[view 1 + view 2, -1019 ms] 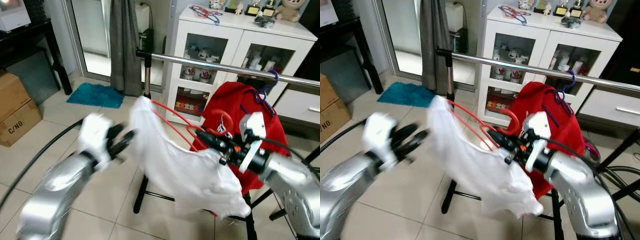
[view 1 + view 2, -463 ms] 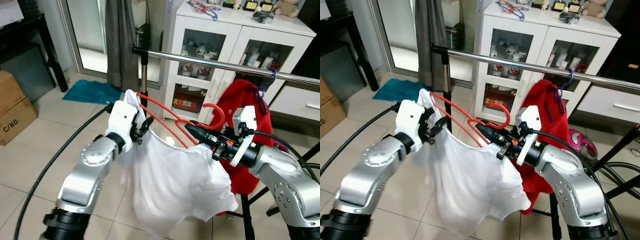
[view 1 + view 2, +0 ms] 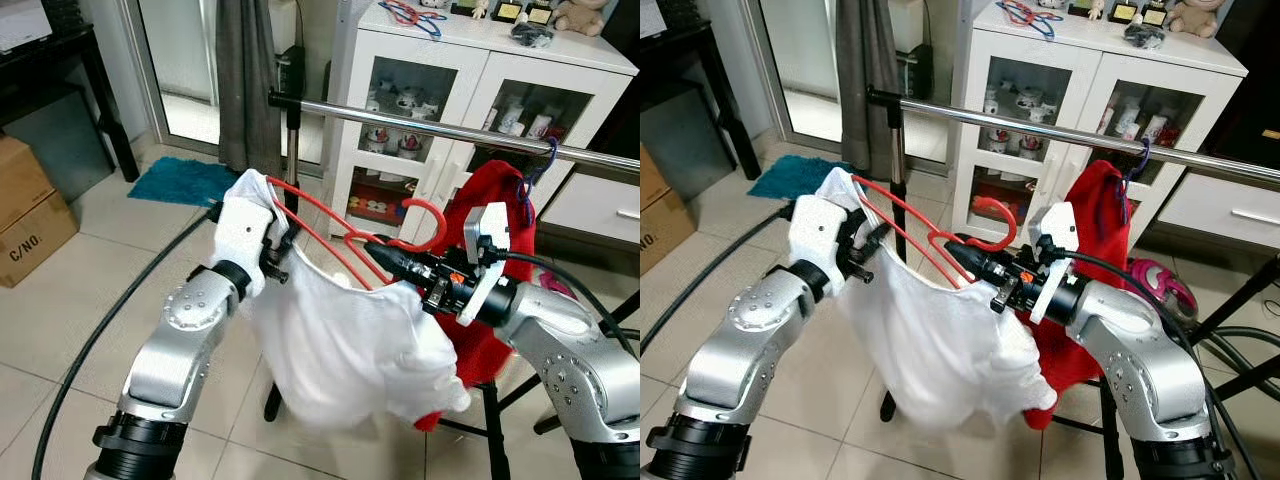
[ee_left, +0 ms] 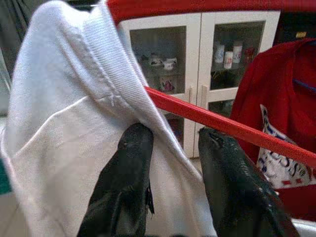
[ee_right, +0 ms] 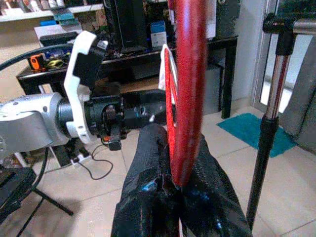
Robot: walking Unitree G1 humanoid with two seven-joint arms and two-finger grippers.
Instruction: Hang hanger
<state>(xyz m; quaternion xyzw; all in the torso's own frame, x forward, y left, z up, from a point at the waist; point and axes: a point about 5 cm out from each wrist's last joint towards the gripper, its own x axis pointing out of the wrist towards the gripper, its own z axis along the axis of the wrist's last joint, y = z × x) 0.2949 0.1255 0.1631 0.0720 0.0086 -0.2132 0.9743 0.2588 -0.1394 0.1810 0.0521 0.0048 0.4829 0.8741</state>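
A red hanger (image 5: 190, 74) carries a white shirt (image 3: 350, 340) in front of the chrome rail (image 3: 420, 125) of a clothes rack. My right gripper (image 3: 385, 255) is shut on the hanger just under its hook (image 3: 425, 204), which sits below the rail and a little in front of it. My left gripper (image 3: 280, 245) is at the shirt's left shoulder. Its fingers (image 4: 123, 182) stand apart with shirt cloth between them, and the hanger's arm (image 4: 237, 131) runs just beyond the tips.
A red garment (image 3: 505, 185) hangs on a purple hanger (image 3: 540, 160) further right on the rail. A white cabinet (image 3: 460, 70) stands behind, a grey curtain (image 3: 245, 80) and a teal mat (image 3: 185, 182) at back left, a cardboard box (image 3: 30, 210) at left. A black cable (image 3: 110, 320) crosses the floor.
My left arm swung in from the left and came up to the shirt's shoulder. My right arm has lifted the hanger and shirt slightly toward the rail.
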